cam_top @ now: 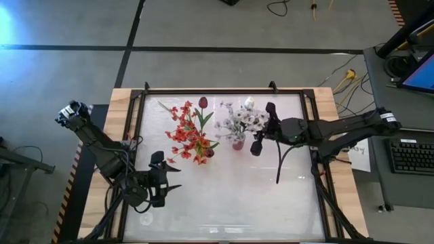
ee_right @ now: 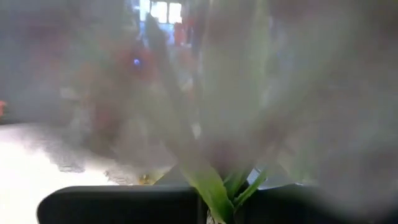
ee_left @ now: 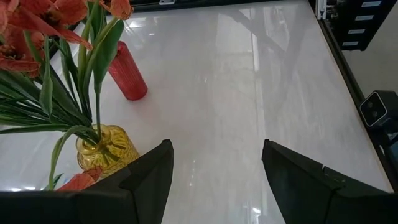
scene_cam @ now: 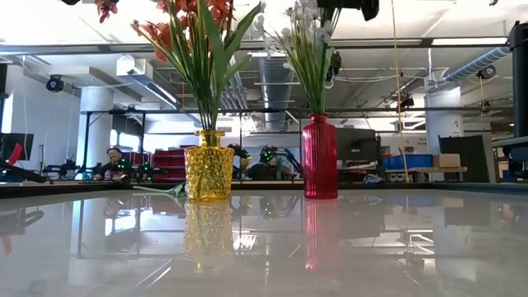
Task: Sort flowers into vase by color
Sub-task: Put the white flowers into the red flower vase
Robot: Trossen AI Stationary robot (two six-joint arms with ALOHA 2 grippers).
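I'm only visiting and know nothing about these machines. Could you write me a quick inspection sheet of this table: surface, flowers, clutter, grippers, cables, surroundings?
Surface: glossy white table top in a dark frame, reflecting the vases.
Job's things: red-orange flowers stand in the yellow vase; white flowers stand in the red vase. One green stem lies on the table beside the yellow vase.
Clutter: nothing seen.
Grippers: left gripper open and empty, near the table's front left; right gripper shut on a green stem at the white flowers.
Cables: loose cables on the floor beyond the table.
Surroundings: workshop with desks, a keyboard to the right, a person seated far behind.
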